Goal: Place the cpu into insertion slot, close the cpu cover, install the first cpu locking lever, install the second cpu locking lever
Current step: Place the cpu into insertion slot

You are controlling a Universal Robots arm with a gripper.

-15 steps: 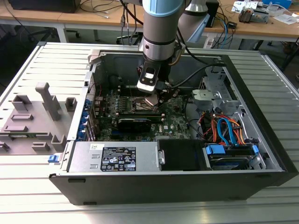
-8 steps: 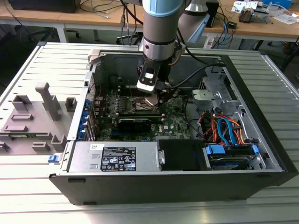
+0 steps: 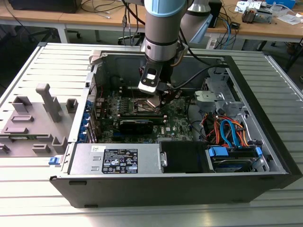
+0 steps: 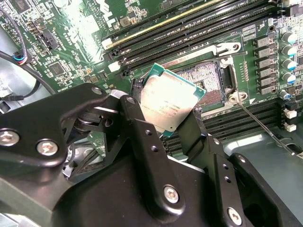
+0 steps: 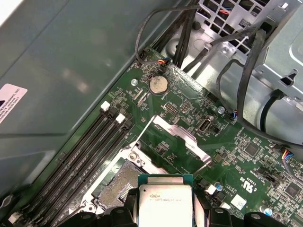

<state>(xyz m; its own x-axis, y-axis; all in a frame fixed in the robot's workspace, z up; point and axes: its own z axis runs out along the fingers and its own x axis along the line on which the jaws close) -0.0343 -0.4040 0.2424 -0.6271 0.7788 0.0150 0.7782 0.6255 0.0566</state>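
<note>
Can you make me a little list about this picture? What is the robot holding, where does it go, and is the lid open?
Holding: the gripper is shut on the cpu
Cpu: silvery top facing up, not seated in its slot yet
Where it goes: the insertion slot, bare, with its pins showing
Lid: the cpu cover is swung open, off the slot
Next to the slot: long black memory slots
Place: inside an open computer case
</note>
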